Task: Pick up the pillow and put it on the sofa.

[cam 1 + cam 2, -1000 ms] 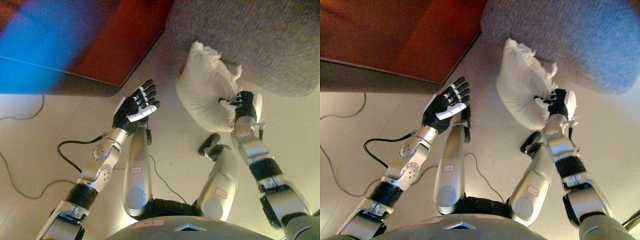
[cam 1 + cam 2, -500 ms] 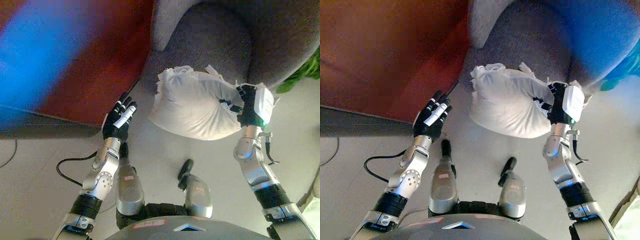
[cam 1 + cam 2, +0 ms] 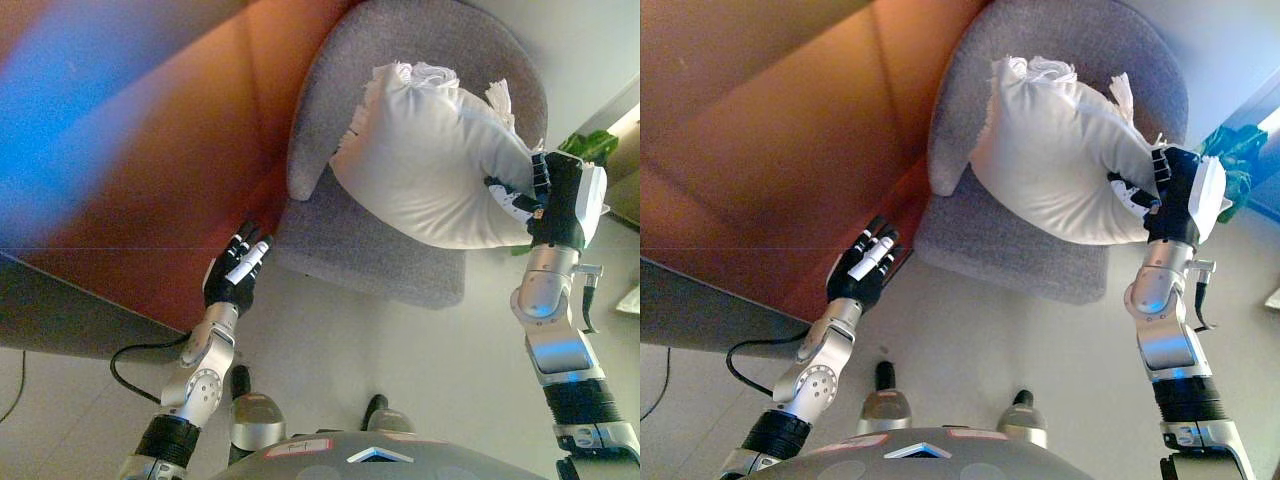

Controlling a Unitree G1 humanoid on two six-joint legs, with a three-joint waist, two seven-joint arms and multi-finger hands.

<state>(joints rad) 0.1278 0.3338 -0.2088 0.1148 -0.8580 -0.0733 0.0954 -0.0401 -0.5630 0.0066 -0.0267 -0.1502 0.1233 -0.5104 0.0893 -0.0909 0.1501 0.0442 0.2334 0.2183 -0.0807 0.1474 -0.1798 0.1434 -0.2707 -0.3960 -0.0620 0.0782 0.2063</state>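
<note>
A white pillow (image 3: 430, 160) with bunched, frilled corners hangs in the air over the seat of a grey round-backed sofa chair (image 3: 370, 240). My right hand (image 3: 555, 195) is shut on the pillow's right end, with the fingers curled into the cloth, at the chair's right edge. The left hand (image 3: 235, 275) is open with straight fingers and holds nothing. It is low at the left, beside the chair's front left corner and apart from the pillow.
A large red-brown panel or cabinet (image 3: 150, 160) fills the left side, right against the chair. Something green (image 3: 590, 148) lies on the floor behind the right hand. Pale floor (image 3: 400, 340) runs in front of the chair.
The view has swung upward, so the whole chair shows now. My right hand has lifted the pillow from in front of the chair to above its seat. The left hand stays open.
</note>
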